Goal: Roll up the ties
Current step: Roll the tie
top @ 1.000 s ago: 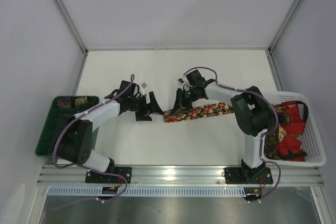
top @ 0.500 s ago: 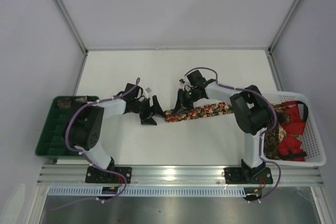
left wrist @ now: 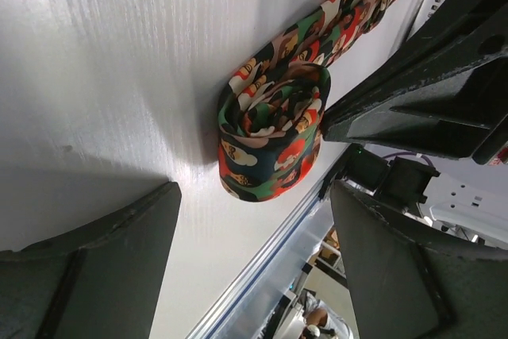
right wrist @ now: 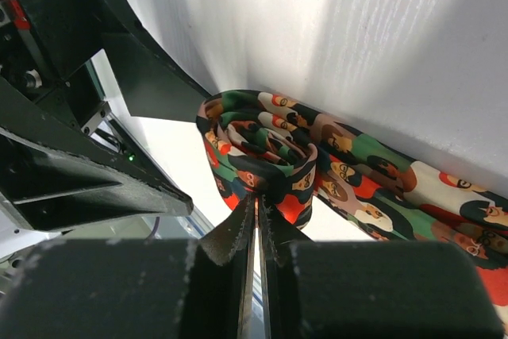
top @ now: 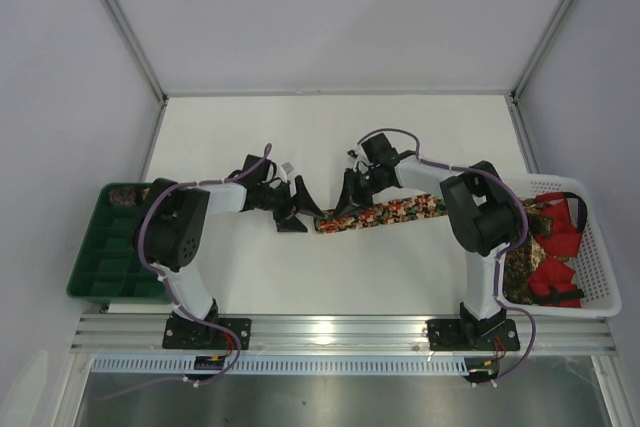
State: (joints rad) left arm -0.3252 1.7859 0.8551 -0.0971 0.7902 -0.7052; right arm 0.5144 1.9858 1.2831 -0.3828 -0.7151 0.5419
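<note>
A tie [top: 395,212] with a busy red, green and dark pattern lies flat across the middle of the table. Its left end is curled into a small roll [left wrist: 270,136]. My right gripper [top: 343,209] is shut on the roll [right wrist: 258,148], and its fingertips [right wrist: 238,232] pinch the fabric at the roll's near side. My left gripper [top: 299,209] stands open just left of the roll. The roll lies ahead of the left gripper's fingers [left wrist: 87,267], and nothing is between them. More ties [top: 545,247] fill the basket on the right.
A white mesh basket [top: 600,292] stands at the table's right edge. A green compartment tray [top: 105,257] sits at the left edge with rolled ties [top: 135,194] in its far compartments. The two grippers are close together over the table's middle.
My left gripper has moved right, up close to the tie's rolled end, and its jaws have narrowed a little. The right gripper has stayed shut on the roll.
</note>
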